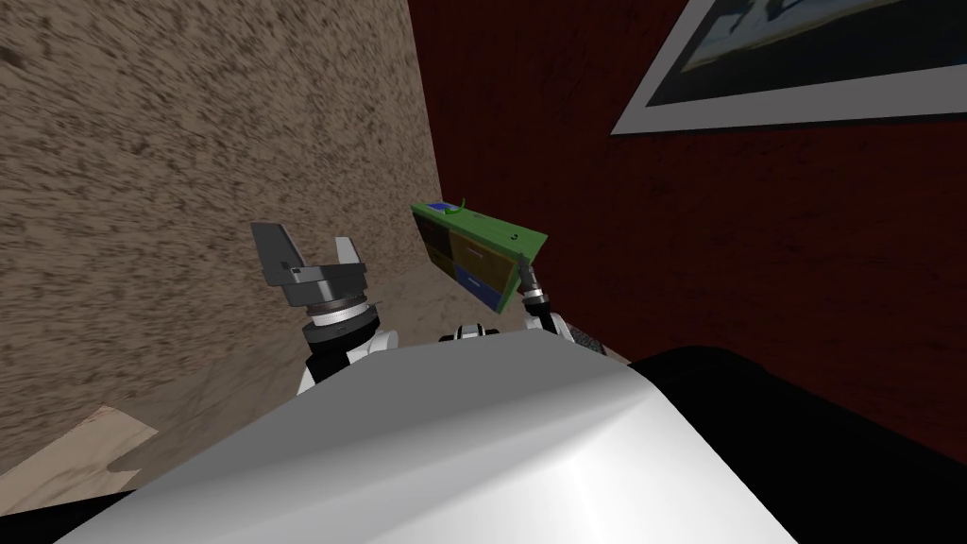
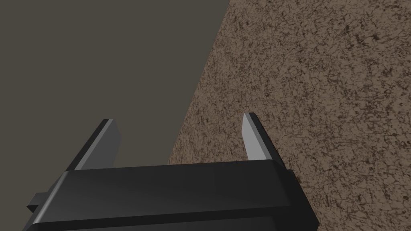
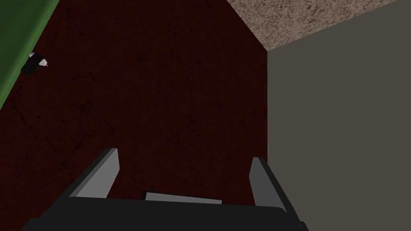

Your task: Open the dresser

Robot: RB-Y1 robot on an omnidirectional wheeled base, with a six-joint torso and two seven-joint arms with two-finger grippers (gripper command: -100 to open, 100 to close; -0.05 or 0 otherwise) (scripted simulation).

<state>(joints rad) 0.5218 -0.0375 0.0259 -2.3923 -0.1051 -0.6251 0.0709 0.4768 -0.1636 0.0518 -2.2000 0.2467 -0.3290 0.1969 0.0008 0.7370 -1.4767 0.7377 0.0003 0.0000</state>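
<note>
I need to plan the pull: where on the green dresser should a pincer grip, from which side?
Likely the pale handle mark on the brown drawer front of the green dresser, approached from its front face, since its back stands against the dark red wall. The open right pincer is nearest.

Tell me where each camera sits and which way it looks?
Head view: on the head, looking down and forward at the green dresser by the dark red wall; the left gripper and right gripper show.
Left wrist view: on the left hand, facing a speckled brown wall; its open fingers show.
Right wrist view: on the right hand, facing the dark red wall beside the dresser's green edge; its open fingers show.
Shared: head and right wrist views both catch the dresser and dark red wall.
</note>
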